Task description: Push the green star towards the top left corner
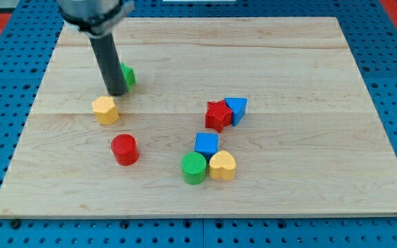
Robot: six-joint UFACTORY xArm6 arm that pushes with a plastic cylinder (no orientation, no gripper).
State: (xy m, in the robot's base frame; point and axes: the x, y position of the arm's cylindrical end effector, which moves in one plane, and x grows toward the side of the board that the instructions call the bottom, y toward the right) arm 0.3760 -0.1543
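You have no claw on this arm, so there is nothing to report as released or clenched: it ends in a plain dark rod, and my tip [116,92] rests on the desk [288,69].

My tip stands just beside the green star [127,74], at the star's lower left. The rod hides the star's left part, so you cannot tell whether they touch. The star lies towards the desk's top left, some way short of the corner.

Below and left of the star, just past my tip, sits the yellow block [105,110], which looks six-sided. Further below the star stands the red cylinder [124,149]. Well to the star's right and lower are the red star [218,115] and a blue block [236,109], touching each other. Lower again are a blue cube [206,144], a green cylinder [194,168] and a yellow heart [222,166], packed close together.

Expect the star to be light, rigid and quick to slide on the smooth wood. You can only shove it, not take hold of it. Its points will likely make it spin if you strike off centre, so aim through its middle. I judge that my tip is on the wrong side: bring it round to the star's lower right before driving towards the corner.
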